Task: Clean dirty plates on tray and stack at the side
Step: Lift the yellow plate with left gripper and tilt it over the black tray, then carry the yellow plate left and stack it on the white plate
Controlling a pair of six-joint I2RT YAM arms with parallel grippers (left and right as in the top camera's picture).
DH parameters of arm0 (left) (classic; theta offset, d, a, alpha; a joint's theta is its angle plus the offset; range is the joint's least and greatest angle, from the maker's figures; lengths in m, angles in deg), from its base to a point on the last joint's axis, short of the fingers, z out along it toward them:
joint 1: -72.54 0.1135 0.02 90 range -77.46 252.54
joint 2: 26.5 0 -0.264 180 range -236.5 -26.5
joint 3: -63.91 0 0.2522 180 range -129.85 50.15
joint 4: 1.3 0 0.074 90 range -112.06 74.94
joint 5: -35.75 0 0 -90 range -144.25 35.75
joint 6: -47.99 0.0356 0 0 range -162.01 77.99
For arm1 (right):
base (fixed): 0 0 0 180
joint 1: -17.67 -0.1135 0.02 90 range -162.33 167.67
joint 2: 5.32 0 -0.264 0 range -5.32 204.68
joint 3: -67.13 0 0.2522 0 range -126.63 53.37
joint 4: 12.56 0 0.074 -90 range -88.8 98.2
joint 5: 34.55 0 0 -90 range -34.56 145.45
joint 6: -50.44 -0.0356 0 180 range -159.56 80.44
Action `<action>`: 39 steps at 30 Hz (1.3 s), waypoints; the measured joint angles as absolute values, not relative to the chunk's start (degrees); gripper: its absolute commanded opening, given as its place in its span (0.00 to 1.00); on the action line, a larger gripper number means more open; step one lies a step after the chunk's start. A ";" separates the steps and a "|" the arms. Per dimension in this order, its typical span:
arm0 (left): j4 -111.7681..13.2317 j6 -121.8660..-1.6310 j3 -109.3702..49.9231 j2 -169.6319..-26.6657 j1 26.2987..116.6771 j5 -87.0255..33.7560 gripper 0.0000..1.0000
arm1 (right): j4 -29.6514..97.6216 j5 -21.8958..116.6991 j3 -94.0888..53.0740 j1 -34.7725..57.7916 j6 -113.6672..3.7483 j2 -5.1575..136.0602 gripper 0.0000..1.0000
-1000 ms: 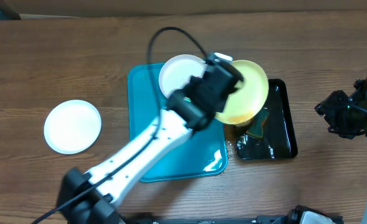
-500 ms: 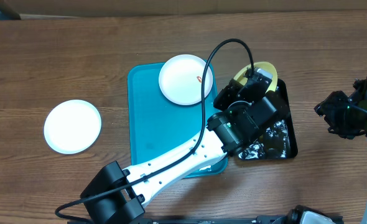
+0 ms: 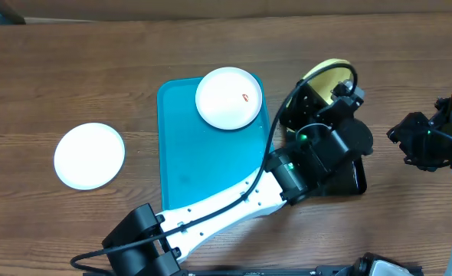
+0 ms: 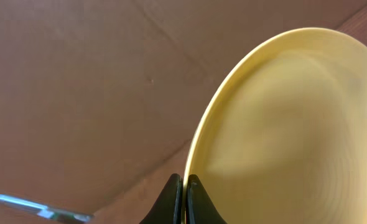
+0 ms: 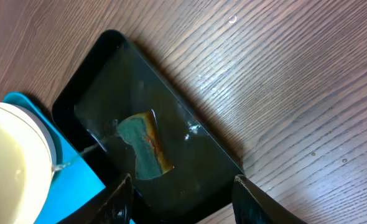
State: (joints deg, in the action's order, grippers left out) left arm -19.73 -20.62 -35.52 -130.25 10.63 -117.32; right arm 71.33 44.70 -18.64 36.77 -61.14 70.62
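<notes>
My left gripper (image 4: 185,188) is shut on the rim of the pale yellow-green plate (image 4: 283,124). In the overhead view the gripper (image 3: 338,92) holds that plate (image 3: 323,75) tilted on edge over the far end of the black tray (image 3: 355,181). A white plate (image 3: 227,97) with a small red smear lies at the far end of the turquoise tray (image 3: 195,169). Another white plate (image 3: 89,156) lies on the table at the left. My right gripper (image 5: 183,205) is open and empty, above the table just to the right of the black tray; it shows at the right in the overhead view (image 3: 427,142).
The black tray (image 5: 190,155) holds water and a green-and-yellow sponge (image 5: 145,144). The left arm lies across the turquoise tray's right side and hides most of the black tray from above. Bare wood table surrounds both trays.
The left arm has swung right with the yellow-green plate, from above the turquoise tray to over the black tray, tipping the plate up on edge. The right arm has not moved.
</notes>
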 measured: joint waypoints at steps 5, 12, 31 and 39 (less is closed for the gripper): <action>-19.49 -16.82 -35.52 -130.25 10.28 -117.58 0.04 | 71.31 44.72 -18.62 36.77 -61.14 70.62 0.54; -17.50 -11.66 -35.52 -130.25 10.26 -117.80 0.04 | 71.31 44.70 -18.62 36.77 -61.14 70.62 0.54; -33.54 -27.47 -35.84 -130.25 10.63 -115.81 0.04 | 71.31 44.72 -18.62 36.77 -61.14 70.62 0.55; -57.74 -56.80 -36.30 -128.58 16.22 -100.88 0.04 | 71.46 44.90 -18.62 36.79 -61.12 70.62 0.55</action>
State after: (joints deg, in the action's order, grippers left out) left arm -57.74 -56.80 -36.30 -128.58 16.22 -100.88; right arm 71.46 44.90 -18.62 36.79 -61.12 70.62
